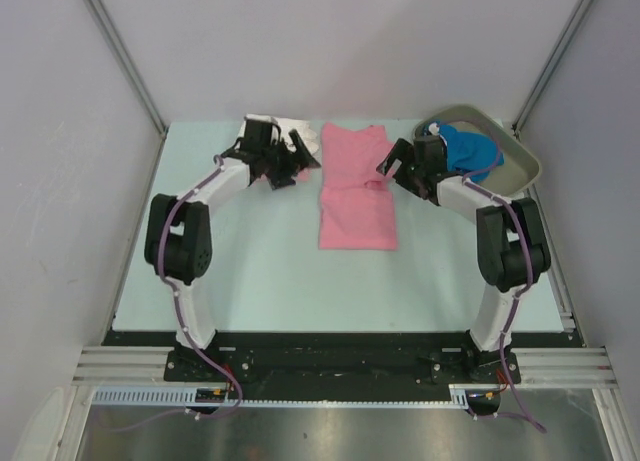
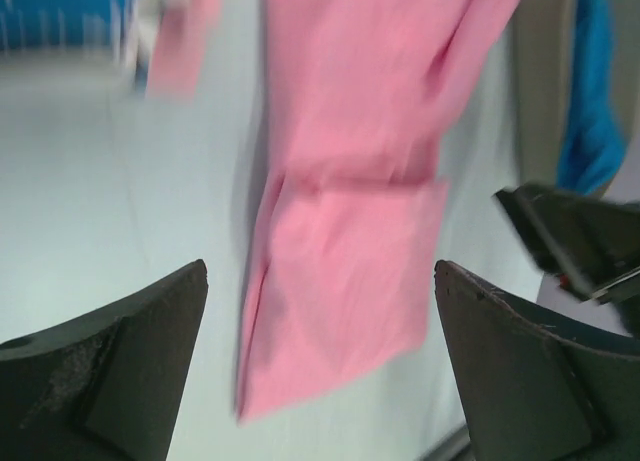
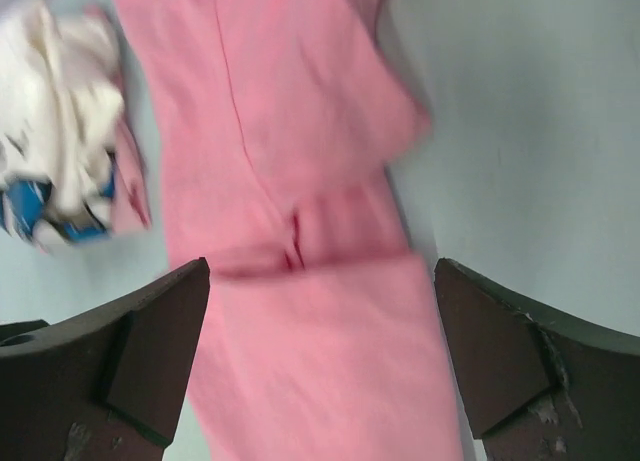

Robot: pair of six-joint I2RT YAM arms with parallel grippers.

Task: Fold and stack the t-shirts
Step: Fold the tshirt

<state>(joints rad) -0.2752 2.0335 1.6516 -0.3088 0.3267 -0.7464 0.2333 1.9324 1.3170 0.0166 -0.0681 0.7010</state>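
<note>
Nearest me, the two arm bases sit at the front edge of the table (image 1: 260, 281), and both arms reach toward the far side. Between them lies the pink shirt (image 1: 357, 186), flat on the table and folded into a long narrow strip, with its neck at the far end. The wrist views show a crease running across it.

At the shirt's left edge sits the left gripper (image 1: 294, 164), fingers spread wide with nothing between them. At its right edge sits the right gripper (image 1: 393, 169), also spread wide and holding nothing. Through each pair of fingers I see pink cloth lying below.

Behind the left gripper, at the far left, the white shirt (image 1: 292, 127) lies folded, its blue-and-black print showing in the right wrist view. A bit of other pink cloth (image 3: 131, 186) shows just beside it. At the far right stands the tray (image 1: 522, 163), with the blue shirt (image 1: 470, 151) bunched inside it.
</note>
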